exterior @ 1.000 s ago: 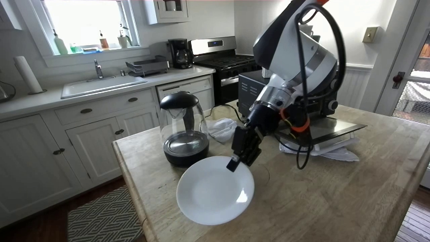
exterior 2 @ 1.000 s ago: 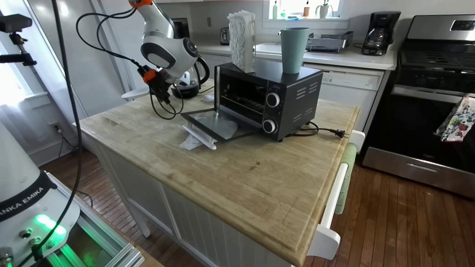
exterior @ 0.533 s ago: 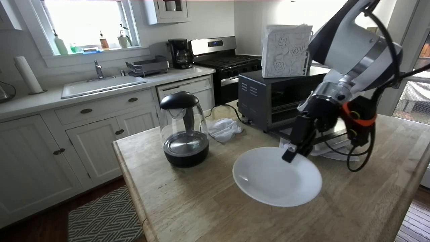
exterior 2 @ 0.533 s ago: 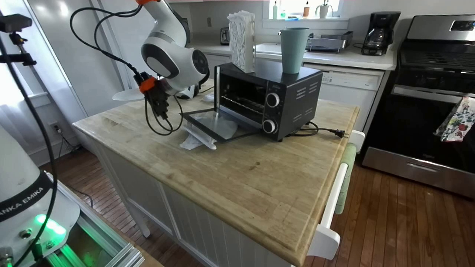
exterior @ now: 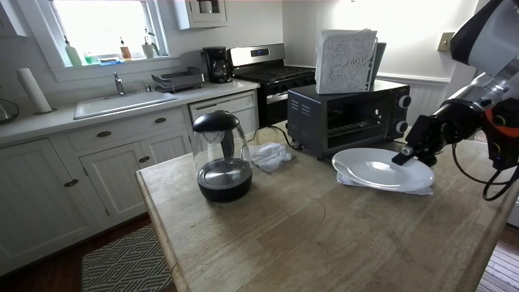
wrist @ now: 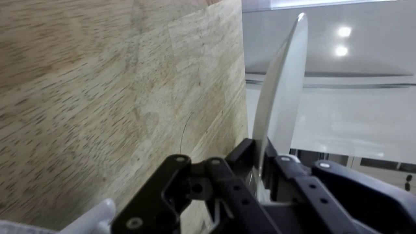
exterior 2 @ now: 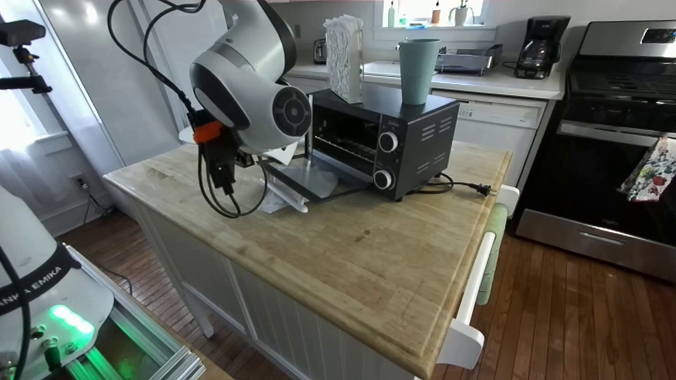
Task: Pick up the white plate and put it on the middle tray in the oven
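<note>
Kitchen island [exterior 2: 338, 253]: pale wood top, white panelled base. Standing on it, black toaster oven [exterior 2: 426, 143], door [exterior 2: 317, 180] hinged down; power cord [exterior 2: 459, 183] out behind, plug [exterior 2: 482, 189] near the edge. Glass kettle [exterior: 223, 160] upright. Crumpled white sheet [exterior: 269, 157] near kettle; second white sheet [exterior 2: 274, 204] by the door's outer edge. Small dark stain [exterior 2: 365, 234].

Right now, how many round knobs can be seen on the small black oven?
2: on the front of the oven, an upper knob and a lower knob beneath it. None seems hidden.

Oven [exterior: 307, 121] on table [exterior: 284, 247]; napkin holder [exterior: 344, 63], cup [exterior 2: 419, 73] atop. In exterior view: kettle [exterior: 224, 180] left of oven, plate [exterior: 373, 172] before it.
</note>
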Controlling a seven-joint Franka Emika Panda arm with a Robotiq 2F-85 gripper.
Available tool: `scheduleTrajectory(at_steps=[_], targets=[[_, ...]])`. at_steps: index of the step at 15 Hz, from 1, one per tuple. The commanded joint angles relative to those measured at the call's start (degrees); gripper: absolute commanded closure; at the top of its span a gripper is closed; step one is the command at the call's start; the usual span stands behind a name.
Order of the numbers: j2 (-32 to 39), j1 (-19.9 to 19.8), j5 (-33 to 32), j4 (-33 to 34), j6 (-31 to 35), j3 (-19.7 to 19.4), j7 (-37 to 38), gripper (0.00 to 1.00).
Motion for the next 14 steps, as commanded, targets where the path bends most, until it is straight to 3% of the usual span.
scheduleTrajectory(at_steps=[1, 7, 9, 10, 14], targets=[[-4.56, -1.82, 0.97, -2.07, 2.39, -3.14, 3.54, 0.98], [-4.54, -4.67, 2.16, -0.5, 6.24, -6.99, 6.53, 0.98], [-4.22, -5.18, 2.85, 0.23, 7.15, -7.62, 5.73, 0.98], [-3.2, -4.84, 0.77, -0.02, 6.39, -7.29, 5.06, 0.91], [-3.21, -5.25, 0.88, 0.47, 6.66, -7.68, 5.06, 0.91]])
